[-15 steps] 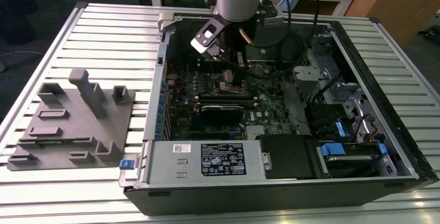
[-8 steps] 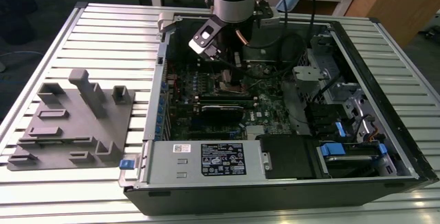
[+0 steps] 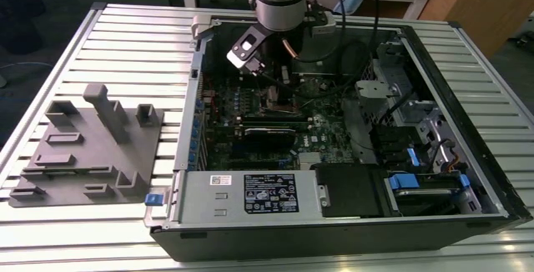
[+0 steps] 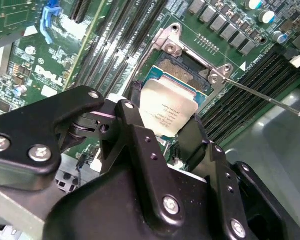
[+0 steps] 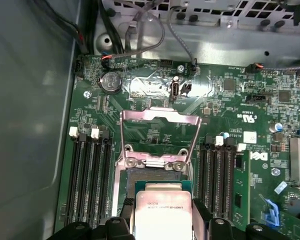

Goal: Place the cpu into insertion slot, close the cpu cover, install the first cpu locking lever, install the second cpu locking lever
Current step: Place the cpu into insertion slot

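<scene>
My gripper (image 4: 165, 122) is shut on the cpu (image 4: 166, 107), a silvery square chip pinched at two opposite edges by the black fingers (image 4: 132, 120). The chip sits over the insertion slot (image 4: 187, 65), whose dark centre shows beyond it; I cannot tell whether they touch. In the first wrist view the cpu (image 5: 162, 207) lies between the fingertips of the gripper (image 5: 163, 217), just before the slot (image 5: 150, 175). The cpu cover (image 5: 160, 117) stands swung open behind the slot. A thin locking lever (image 4: 260, 96) sticks out sideways, unlatched. In the exterior view the gripper (image 3: 274, 90) reaches down into the case.
Long black memory slots (image 5: 87, 180) flank the socket on both sides. Cables (image 3: 334, 53) hang by the arm inside the open computer case (image 3: 467, 209). A black card (image 3: 269, 136) and a power supply (image 3: 250, 192) lie nearer the front. A grey fixture (image 3: 84, 147) rests on the table.
</scene>
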Robot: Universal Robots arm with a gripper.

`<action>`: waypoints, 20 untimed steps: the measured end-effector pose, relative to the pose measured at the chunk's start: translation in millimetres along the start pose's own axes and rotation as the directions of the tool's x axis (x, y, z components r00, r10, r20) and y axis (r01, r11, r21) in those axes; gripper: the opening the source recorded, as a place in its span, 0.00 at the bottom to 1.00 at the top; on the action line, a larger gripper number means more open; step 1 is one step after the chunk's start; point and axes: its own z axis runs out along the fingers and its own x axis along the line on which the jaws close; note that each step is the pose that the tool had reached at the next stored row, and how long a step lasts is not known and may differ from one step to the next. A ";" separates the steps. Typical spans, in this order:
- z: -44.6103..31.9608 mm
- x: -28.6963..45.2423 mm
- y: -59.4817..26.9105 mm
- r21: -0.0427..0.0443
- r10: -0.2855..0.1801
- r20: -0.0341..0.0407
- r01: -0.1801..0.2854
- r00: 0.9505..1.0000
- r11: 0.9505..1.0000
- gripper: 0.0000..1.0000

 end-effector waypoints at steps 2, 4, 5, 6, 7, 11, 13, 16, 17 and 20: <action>1.4 1.4 -0.5 0.000 0.000 -0.001 0.000 1.000 1.000 0.54; 3.8 2.3 -0.8 0.000 0.005 -0.001 -0.005 1.000 1.000 0.54; 4.6 2.6 -0.8 0.000 0.011 0.000 -0.011 1.000 1.000 0.54; 5.3 2.8 -0.9 0.000 0.019 0.001 -0.019 1.000 1.000 0.54; 6.1 3.0 -1.0 0.000 0.026 0.002 -0.026 1.000 1.000 0.54; 8.1 4.4 -1.1 0.000 0.030 0.000 -0.030 1.000 1.000 0.54; 9.4 4.7 -1.3 0.000 0.031 -0.003 -0.031 1.000 1.000 0.54; 13.3 4.9 -1.8 0.000 0.031 -0.004 -0.031 1.000 1.000 0.54; 14.8 5.0 -2.0 0.000 0.031 -0.004 -0.031 1.000 1.000 0.54; 18.4 5.2 -2.5 0.000 0.032 -0.004 -0.032 0.999 0.999 0.54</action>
